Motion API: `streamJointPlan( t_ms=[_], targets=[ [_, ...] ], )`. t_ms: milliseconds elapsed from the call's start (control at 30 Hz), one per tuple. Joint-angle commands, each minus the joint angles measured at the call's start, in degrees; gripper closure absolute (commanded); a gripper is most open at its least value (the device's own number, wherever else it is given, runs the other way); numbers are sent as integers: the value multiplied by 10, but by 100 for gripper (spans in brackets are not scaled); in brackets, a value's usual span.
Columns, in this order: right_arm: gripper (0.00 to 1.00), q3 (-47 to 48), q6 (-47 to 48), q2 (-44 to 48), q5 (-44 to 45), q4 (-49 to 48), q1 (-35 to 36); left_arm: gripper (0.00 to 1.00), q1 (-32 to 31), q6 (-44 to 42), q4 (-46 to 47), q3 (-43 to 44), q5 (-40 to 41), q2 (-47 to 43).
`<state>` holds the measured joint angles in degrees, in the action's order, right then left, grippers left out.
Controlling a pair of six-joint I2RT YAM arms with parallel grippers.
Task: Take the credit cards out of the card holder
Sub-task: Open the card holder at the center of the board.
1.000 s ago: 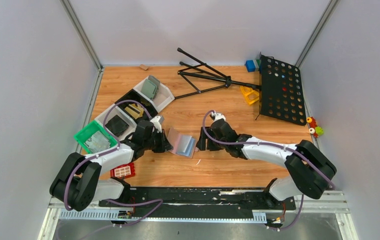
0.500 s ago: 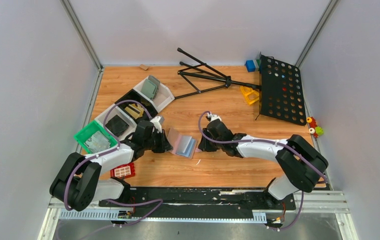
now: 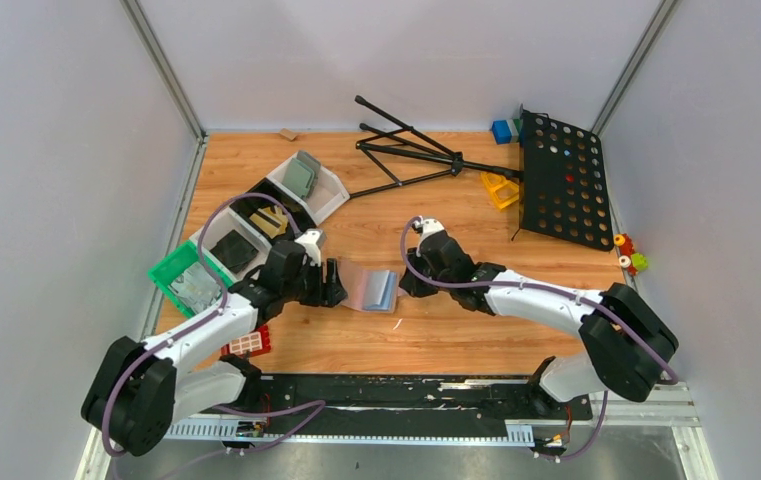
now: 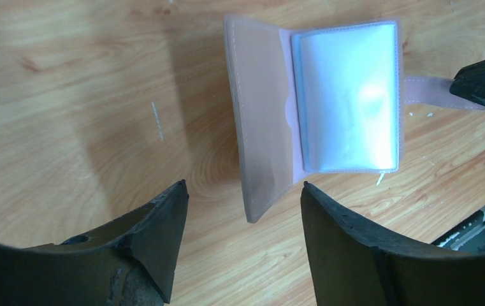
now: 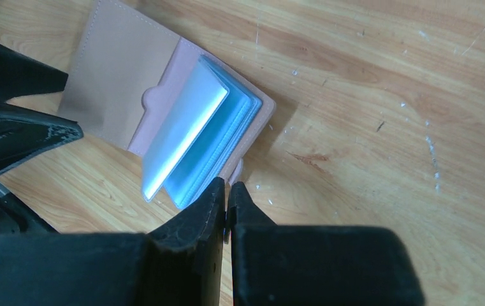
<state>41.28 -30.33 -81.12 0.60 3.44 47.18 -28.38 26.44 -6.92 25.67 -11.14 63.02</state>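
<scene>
The card holder (image 3: 369, 290) lies open on the table (image 3: 436, 340), spread left-right between my hands. My left hand (image 3: 337, 284) gapes empty beside its flap; my right hand (image 5: 227, 191) pinches its strap.

Bright, even overhead light; top view sharp, shadows faint. Left wrist view: white glare washes clear sleeves (image 4: 348, 95) of open salmon-tan card holder (image 4: 262, 146), soft shadow beside it on pale wooden counter (image 4: 67, 127). Both wrist views: black jaws in foreground blurred.
</scene>
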Motion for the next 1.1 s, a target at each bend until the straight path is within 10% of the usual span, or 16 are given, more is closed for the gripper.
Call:
streamJointPlan(
  t_ms=[0, 433, 1067],
  targets=[
    [100, 56, 80, 14, 4, 19, -7, 26, -4, -29, -51, 38, 42, -38],
    [100, -8, 125, 40, -94, -113, -37, 12, -38, -13, -116, 113, 60, -92],
    [100, -74, 114, 65, -128, -192, -51, 12, -115, 12, -30, 163, 28, 123]
  ],
)
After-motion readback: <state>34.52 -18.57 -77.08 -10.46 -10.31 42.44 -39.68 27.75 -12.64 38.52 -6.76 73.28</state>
